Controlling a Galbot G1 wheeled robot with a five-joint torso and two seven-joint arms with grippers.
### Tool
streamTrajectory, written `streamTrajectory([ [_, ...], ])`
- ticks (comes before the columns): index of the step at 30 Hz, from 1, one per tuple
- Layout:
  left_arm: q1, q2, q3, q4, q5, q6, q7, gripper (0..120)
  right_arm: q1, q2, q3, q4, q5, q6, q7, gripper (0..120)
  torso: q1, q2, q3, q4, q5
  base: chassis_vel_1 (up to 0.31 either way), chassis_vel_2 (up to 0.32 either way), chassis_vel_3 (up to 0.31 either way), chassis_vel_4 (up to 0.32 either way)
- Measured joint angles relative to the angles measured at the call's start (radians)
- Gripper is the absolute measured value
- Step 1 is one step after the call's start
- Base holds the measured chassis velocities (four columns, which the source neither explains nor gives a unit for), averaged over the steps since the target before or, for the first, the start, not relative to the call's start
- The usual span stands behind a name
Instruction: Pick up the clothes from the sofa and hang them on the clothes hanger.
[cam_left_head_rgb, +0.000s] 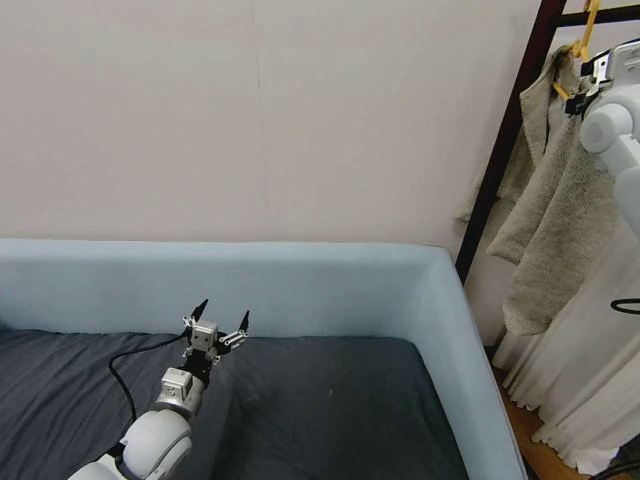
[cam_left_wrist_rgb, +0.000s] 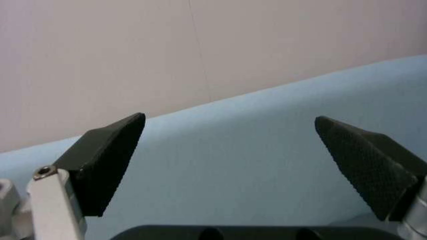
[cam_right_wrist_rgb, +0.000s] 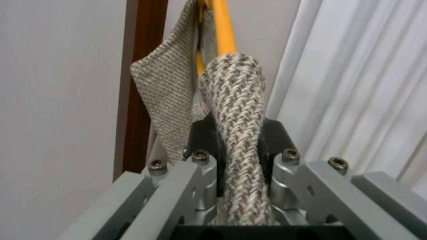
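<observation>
Right wrist view: beige-and-grey knitted garment (cam_right_wrist_rgb: 233, 100), thick fold of it clamped in right gripper (cam_right_wrist_rgb: 237, 145), black pads (cam_right_wrist_rgb: 200, 142) pressed on both sides of the knit. Another part of the knit lies against the yellow plastic hanger (cam_right_wrist_rgb: 223, 30), just in front of the dark brown wooden rack post (cam_right_wrist_rgb: 137, 90). Pleated white curtain (cam_right_wrist_rgb: 347, 75) beside it.

Head view: garment (cam_left_head_rgb: 545, 220) hangs up high at far right, off the sofa, draping down along the rack post (cam_left_head_rgb: 500, 150) from the hanger (cam_left_head_rgb: 585, 30). Right gripper (cam_left_head_rgb: 588, 85) is raised at the garment's top edge by the hanger. Curtain (cam_left_head_rgb: 590, 380) is behind and below.

Left gripper (cam_left_head_rgb: 222, 312) is low over the dark grey sofa seat cushion (cam_left_head_rgb: 330, 400), jaws spread wide, holding nothing, well apart from the garment. Left wrist view: left gripper (cam_left_wrist_rgb: 233, 150), black textured fingertips (cam_left_wrist_rgb: 107, 160) apart, facing the light blue sofa backrest (cam_left_wrist_rgb: 267, 170). Backrest (cam_left_head_rgb: 300, 280) runs below the pale plain wall (cam_left_head_rgb: 250, 120).
</observation>
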Motion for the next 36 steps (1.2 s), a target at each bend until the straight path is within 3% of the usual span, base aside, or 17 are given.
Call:
streamTrajectory([
  [13, 0.011, -0.006, 0.000, -0.009, 0.008, -0.003, -0.003, 100, 0.036, 0.044, -0.020, -0.003, 0.191, -0.031, 0.186, 10, 0.000, 0.000, 0.000, 0.0001, -0.0001, 0.000, 0.000, 0.000, 0.000],
  [36, 0.012, -0.007, -0.001, -0.001, 0.011, -0.014, -0.003, 100, 0.037, 0.077, -0.015, -0.094, 0.154, 0.010, 0.170, 9, 0.000, 0.000, 0.000, -0.0001, 0.0003, 0.000, 0.000, 0.000, 0.000],
])
